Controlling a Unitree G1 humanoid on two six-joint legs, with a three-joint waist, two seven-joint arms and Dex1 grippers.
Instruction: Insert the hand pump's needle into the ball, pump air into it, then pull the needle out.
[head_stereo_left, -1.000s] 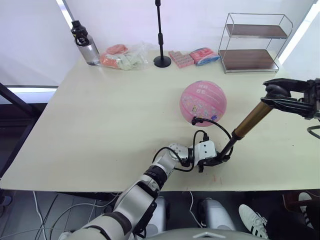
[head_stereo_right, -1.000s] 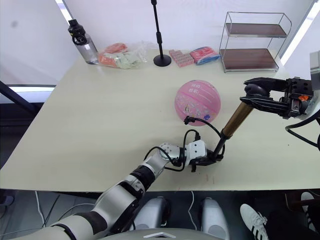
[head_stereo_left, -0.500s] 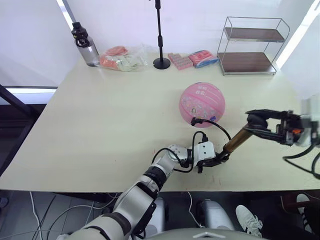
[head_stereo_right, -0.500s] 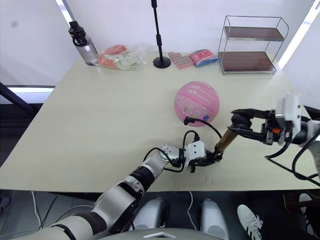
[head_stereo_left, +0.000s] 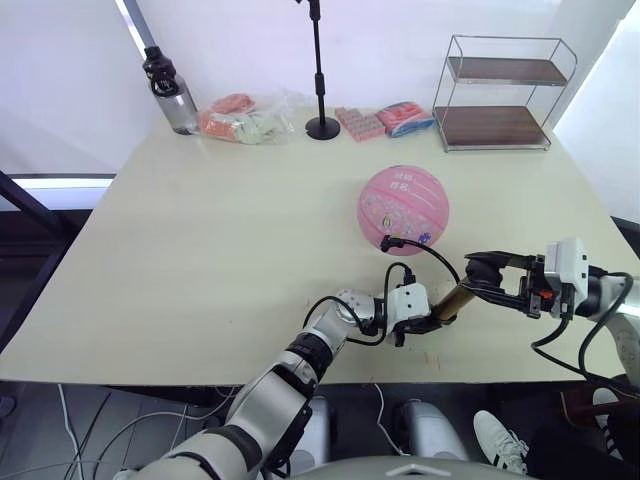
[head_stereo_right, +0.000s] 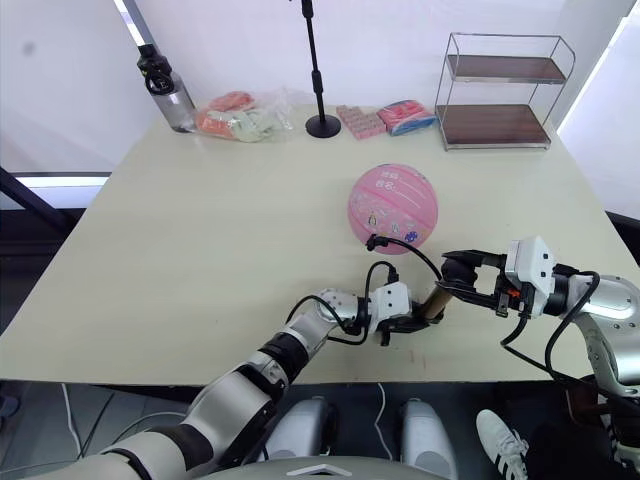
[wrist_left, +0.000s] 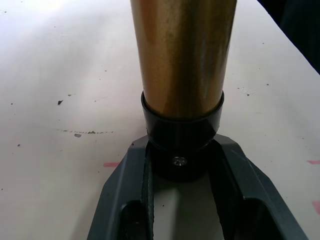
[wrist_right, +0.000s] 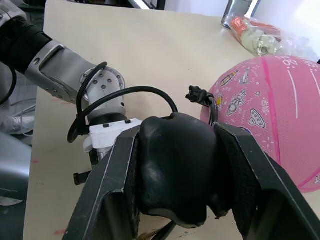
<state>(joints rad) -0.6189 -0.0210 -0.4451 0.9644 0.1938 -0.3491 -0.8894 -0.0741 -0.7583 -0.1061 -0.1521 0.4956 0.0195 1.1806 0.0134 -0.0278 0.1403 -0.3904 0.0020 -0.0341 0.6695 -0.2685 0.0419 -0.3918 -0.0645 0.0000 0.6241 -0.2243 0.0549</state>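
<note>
Pink rubber of the ball (head_stereo_left: 404, 208) is seen mid-table in the left eye view, with the needle (head_stereo_left: 389, 241) seated in its near side and the black hose (head_stereo_left: 432, 255) looping from it down to the hand pump (head_stereo_left: 447, 306). The pump lies low and slanted near the front edge of the table (head_stereo_left: 200, 260); its base is clamped by the left gripper (head_stereo_left: 428, 322) and its black handle (head_stereo_left: 484, 271) is enclosed by the right gripper (head_stereo_left: 486, 284). In the right eye view the same layout is recorded, with very little bronze barrel exposed between handle and base, so the piston is judged near the bottom of a stroke. In the left wrist view the bronze barrel and its black end cap are seen pinched between both fingers (wrist_left: 125, 190), closed firmly on the cap. In the right wrist view the handle is gripped tight by both fingers (wrist_right: 240, 165), with ball and needle fitting just beyond. The step in hand is judged to be pumping. Next, the handle is to be drawn back along the barrel axis while the base is held fixed, so that the hose is not tugged.
</note>
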